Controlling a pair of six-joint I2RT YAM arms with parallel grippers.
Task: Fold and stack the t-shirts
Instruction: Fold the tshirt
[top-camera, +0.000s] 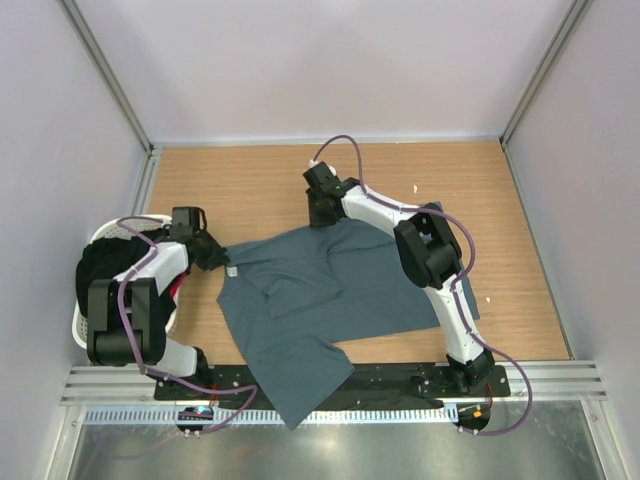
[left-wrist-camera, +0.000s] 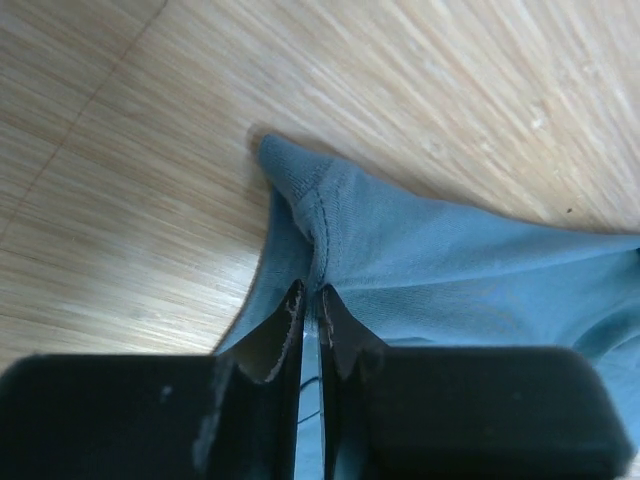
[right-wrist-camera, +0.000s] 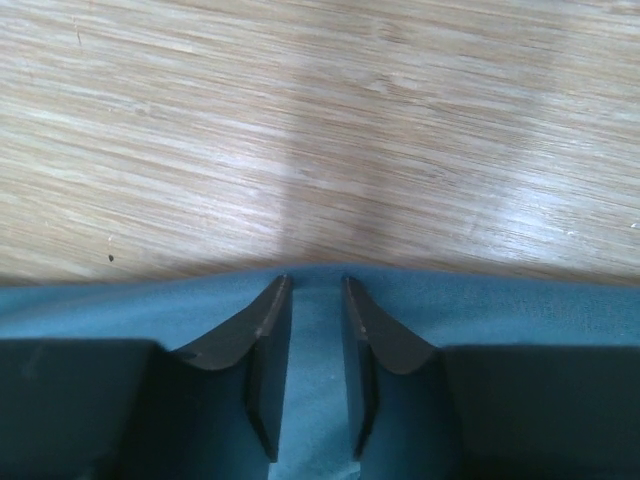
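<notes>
you're early in this: nothing is fully folded and no stack is begun. the blue-grey t-shirt (top-camera: 330, 300) lies rumpled across the surface (top-camera: 250, 190), its near end hanging off the front edge. your left claw (left-wrist-camera: 310, 290) is clenched on the shirt's left corner. your right claw (right-wrist-camera: 315, 282) straddles the far hem, jaws a little apart, and you cannot tell whether it grips. the basket (top-camera: 77, 328) holds dark cloth (top-camera: 100, 265), half hidden by the left arm, so you can't tell how many shirts remain.
</notes>
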